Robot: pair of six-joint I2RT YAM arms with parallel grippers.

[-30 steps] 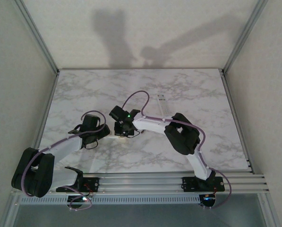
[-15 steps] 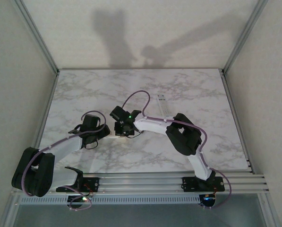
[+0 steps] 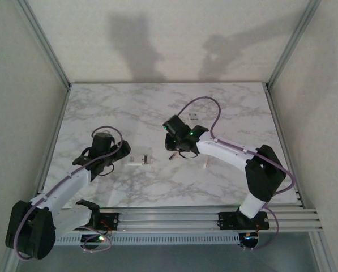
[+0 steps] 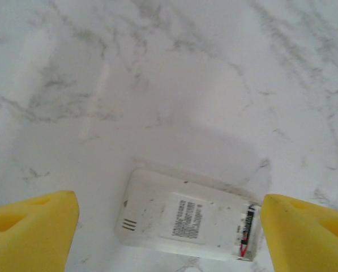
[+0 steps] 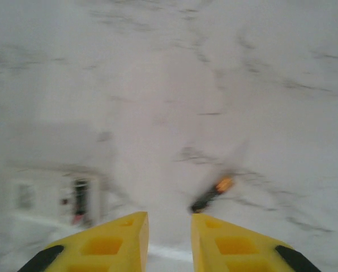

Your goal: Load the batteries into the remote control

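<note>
Both arms have drawn apart since a second ago, baring the remote control (image 3: 139, 161) left of centre on the marble table (image 3: 101, 102). The seated battery (image 4: 245, 232) lies in the remote's open end. The loose battery (image 5: 214, 192) lies on the table to its right, blurred. The left tool (image 4: 169, 207) gapes wide and empty around the remote. The right tool (image 5: 169, 221) is narrow and empty.
</note>
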